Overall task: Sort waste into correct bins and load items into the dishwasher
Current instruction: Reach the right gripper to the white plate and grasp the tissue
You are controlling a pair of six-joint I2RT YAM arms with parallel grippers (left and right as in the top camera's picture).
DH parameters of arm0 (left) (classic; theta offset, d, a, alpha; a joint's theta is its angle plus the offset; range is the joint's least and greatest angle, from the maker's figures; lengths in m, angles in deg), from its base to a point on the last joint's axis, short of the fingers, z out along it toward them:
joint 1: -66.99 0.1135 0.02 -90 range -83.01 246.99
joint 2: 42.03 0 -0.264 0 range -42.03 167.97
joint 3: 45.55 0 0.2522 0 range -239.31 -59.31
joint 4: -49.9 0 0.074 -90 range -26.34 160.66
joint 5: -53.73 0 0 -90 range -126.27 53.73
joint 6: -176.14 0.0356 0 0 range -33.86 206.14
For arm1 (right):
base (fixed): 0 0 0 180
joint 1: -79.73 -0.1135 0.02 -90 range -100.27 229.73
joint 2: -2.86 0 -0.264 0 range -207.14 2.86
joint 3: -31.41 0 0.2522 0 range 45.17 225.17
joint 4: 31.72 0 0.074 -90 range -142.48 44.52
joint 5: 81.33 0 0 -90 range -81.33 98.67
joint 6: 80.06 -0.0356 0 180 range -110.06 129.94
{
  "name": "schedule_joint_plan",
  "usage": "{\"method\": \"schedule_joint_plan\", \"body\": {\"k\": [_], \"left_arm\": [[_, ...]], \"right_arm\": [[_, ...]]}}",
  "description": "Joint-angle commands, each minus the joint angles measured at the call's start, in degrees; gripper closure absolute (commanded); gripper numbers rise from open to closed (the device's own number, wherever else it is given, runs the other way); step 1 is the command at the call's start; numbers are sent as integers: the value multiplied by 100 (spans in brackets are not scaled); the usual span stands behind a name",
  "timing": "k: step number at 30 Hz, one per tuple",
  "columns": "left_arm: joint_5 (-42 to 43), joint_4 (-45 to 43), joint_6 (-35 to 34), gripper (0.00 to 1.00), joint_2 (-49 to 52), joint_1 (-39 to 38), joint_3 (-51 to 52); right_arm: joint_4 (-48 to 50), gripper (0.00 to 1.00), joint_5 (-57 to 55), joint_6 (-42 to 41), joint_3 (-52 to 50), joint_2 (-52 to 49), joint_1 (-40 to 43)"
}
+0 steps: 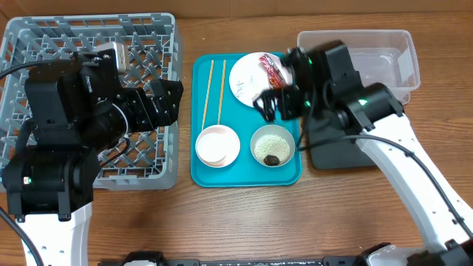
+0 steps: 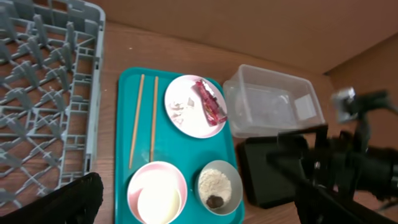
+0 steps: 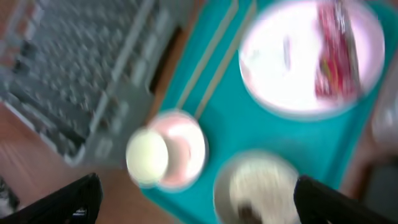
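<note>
On the teal tray point(image 1: 247, 176) lie two chopsticks point(image 1: 214, 92), a white plate point(image 1: 245, 80) with a red wrapper point(image 1: 272, 72) and a paper scrap point(image 2: 177, 112), a pink bowl point(image 1: 217, 145) with a white cup point(image 2: 160, 202) in it, and a pale bowl point(image 1: 272, 145) of rice with a brown lump point(image 2: 214, 201). My right gripper point(image 1: 279, 103) hovers open above the plate's near edge, its view blurred, and holds nothing point(image 3: 202, 202). My left gripper point(image 1: 168, 100) hangs open and empty over the right side of the grey dish rack point(image 1: 44, 37).
A clear tub point(image 1: 384, 52) stands at the back right with a black tray point(image 1: 336, 155) in front of it, partly under my right arm. In the left wrist view the right arm point(image 2: 354, 162) crosses above the black tray point(image 2: 267, 174).
</note>
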Motion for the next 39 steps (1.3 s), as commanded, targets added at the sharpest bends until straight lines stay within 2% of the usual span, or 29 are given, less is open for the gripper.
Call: {"method": "schedule_joint_plan", "body": {"k": [1, 3, 7, 12, 15, 17, 23, 28, 30, 35, 39], "left_arm": [[-186, 46, 109, 0, 33, 26, -105], [-186, 44, 107, 0, 92, 26, -105], [-186, 44, 107, 0, 199, 26, -105], [-186, 44, 109, 0, 363, 26, -105], [-186, 44, 107, 0, 466, 26, -105], [-186, 44, 107, 0, 538, 26, -105], [-164, 105, 107, 0, 804, 26, -105], [643, 306, 107, 0, 772, 9, -212], [260, 380, 125, 0, 579, -96, -387], [-1425, 374, 284, 0, -160, -601, -702], [-1561, 472, 280, 0, -621, -778, -699]], "right_arm": [[632, 5, -20, -22, 208, -142, -11], [1075, 11, -37, -24, 208, -332, -11], [1506, 18, -39, 107, 232, -785, -94], [1014, 17, -855, 195, 776, -1401, -155], [691, 17, -962, 201, 1309, -1764, -155], [538, 13, -1056, 297, 1646, -1987, -157], [601, 12, -1257, 306, 1998, -2667, -166], [702, 14, -1233, 302, 1996, -3217, -166], [680, 17, -1233, 304, 1974, -3346, -166], [754, 15, -1237, 304, 1928, -3589, -166], [881, 18, -1233, 299, 1917, -3869, -166]]}}
